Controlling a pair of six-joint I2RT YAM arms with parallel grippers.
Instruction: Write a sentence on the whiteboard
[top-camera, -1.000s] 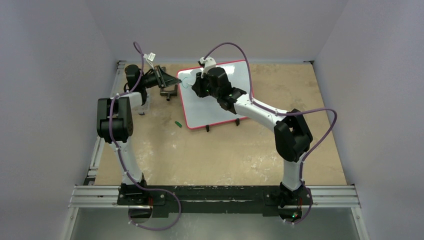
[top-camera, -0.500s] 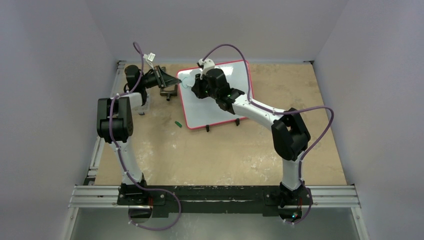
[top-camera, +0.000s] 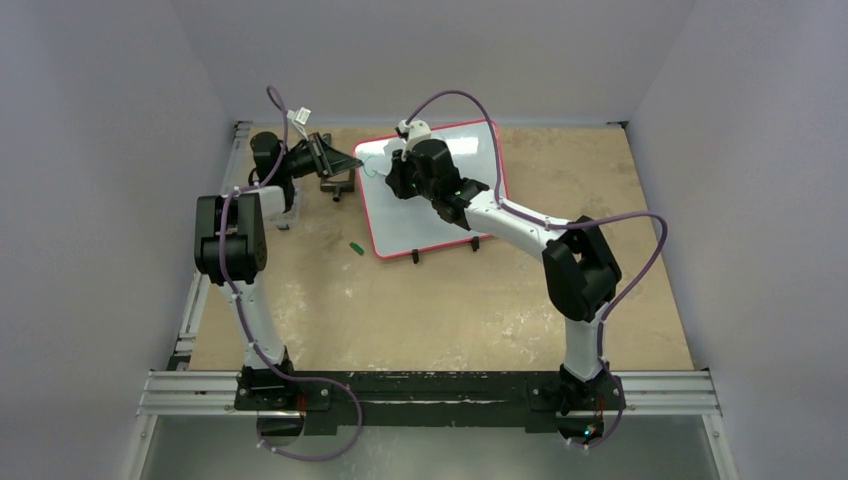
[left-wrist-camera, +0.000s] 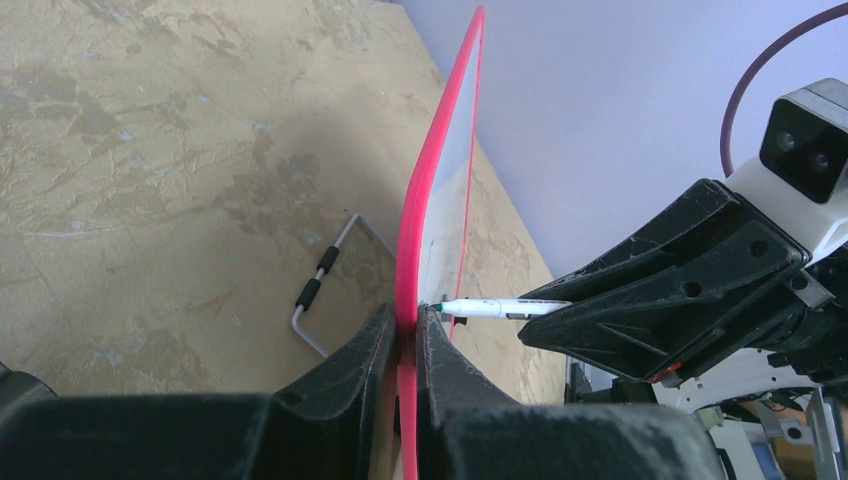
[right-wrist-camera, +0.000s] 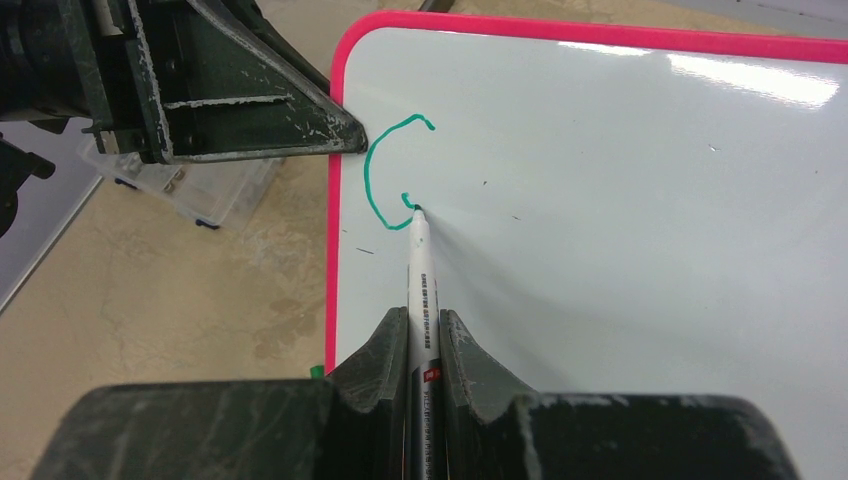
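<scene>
The whiteboard (top-camera: 425, 222), glossy white with a red frame, stands tilted at the table's far middle. My left gripper (top-camera: 352, 160) is shut on its left red edge (left-wrist-camera: 430, 190), one finger on each side (left-wrist-camera: 405, 318). My right gripper (top-camera: 392, 172) is shut on a white marker (right-wrist-camera: 421, 275), jaws (right-wrist-camera: 422, 318) pinching its barrel. The marker's green tip touches the board near the top-left corner (left-wrist-camera: 490, 307). Of the sentence, only one green curved stroke with a small hook (right-wrist-camera: 378, 180) shows on the white surface (right-wrist-camera: 620, 220).
A small green cap (top-camera: 355, 247) lies on the table left of the board's lower corner. A dark stand (top-camera: 337, 185) and a clear plastic box (right-wrist-camera: 190, 190) sit under my left arm. Two black clip feet (top-camera: 415, 257) hold the board's near edge. A wire bracket (left-wrist-camera: 320, 290) lies behind the board.
My right gripper has shifted slightly across the board's upper-left area with the marker, and the green stroke has gained its small hook. My left gripper keeps holding the edge.
</scene>
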